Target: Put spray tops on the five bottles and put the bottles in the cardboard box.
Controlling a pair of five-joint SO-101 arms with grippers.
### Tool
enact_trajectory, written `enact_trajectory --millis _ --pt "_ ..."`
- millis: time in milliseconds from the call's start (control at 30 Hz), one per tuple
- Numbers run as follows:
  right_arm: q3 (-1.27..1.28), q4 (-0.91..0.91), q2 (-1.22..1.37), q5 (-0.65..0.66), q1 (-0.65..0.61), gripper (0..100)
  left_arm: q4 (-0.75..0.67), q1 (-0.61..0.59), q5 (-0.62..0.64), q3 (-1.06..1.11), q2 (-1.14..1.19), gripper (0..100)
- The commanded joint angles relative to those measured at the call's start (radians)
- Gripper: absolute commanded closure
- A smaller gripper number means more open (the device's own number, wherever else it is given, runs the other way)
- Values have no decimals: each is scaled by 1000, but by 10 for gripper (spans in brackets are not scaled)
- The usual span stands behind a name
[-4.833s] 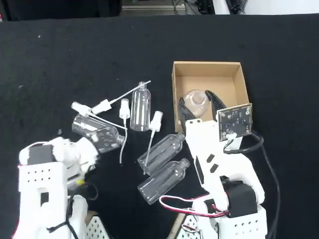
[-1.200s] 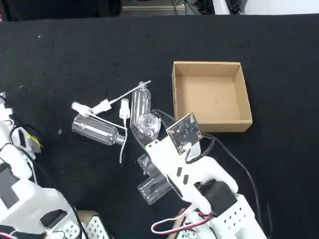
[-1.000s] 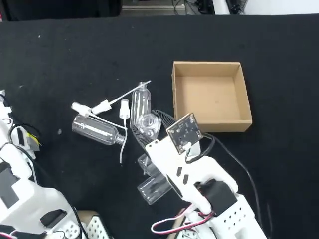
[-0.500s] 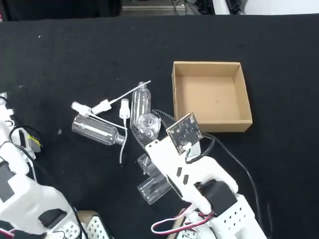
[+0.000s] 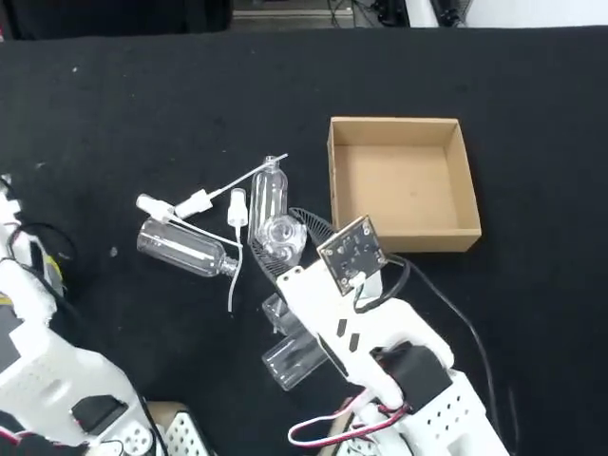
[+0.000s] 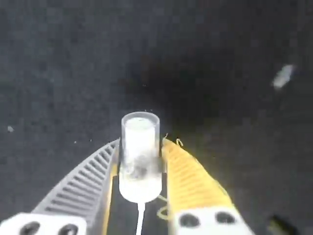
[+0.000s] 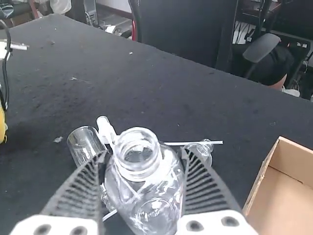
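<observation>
While upright, bottle (image 7: 142, 186) within end effector (image 7: 144, 152)

1. The right arm's chunky white plastic shell (image 5: 380, 328) has a black servo block (image 5: 415, 369) set in low down, and its base is dotted with small round holes.
2. There's a square dark circuit board (image 5: 353, 249) at its wrist.
3. A thin black cable (image 5: 446, 306) trails off it, and red and white wires (image 5: 323, 432) curl near the base.
4. Its black ribbed fingers (image 7: 78, 188) sit on white mounts with dark screw holes.
5. The left arm's white shell (image 5: 52, 375) looks much the same, but its fingers don't match: one grey ribbed finger (image 6: 80, 183) and one yellow ribbed finger (image 6: 188, 178).
</observation>
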Motion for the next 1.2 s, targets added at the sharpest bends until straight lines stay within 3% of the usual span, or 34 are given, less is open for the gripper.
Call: enact_trajectory --millis 0,233,333,533,633,867,1067,1167 --pt "-5 -110 -16 2 -60 988 112 28 87 -191 -14 970" --pt "97 -433 -7 3 -138 988 169 288 330 -366 -23 970" --pt "102 -482 -7 17 -138 988 170 394 423 -417 -86 970" --pt "139 -477 -10 103 -135 988 83 558 503 -426 -305 970" --pt "176 -474 -16 106 -130 988 -8 618 543 -433 -404 970" --pt "79 -256 -7 91 58 988 -181 773 624 -426 -623 970" --pt "91 -244 -7 77 66 988 -287 975 666 -410 -723 970" --pt "88 -244 -5 74 66 988 -304 1004 674 -355 -735 970"
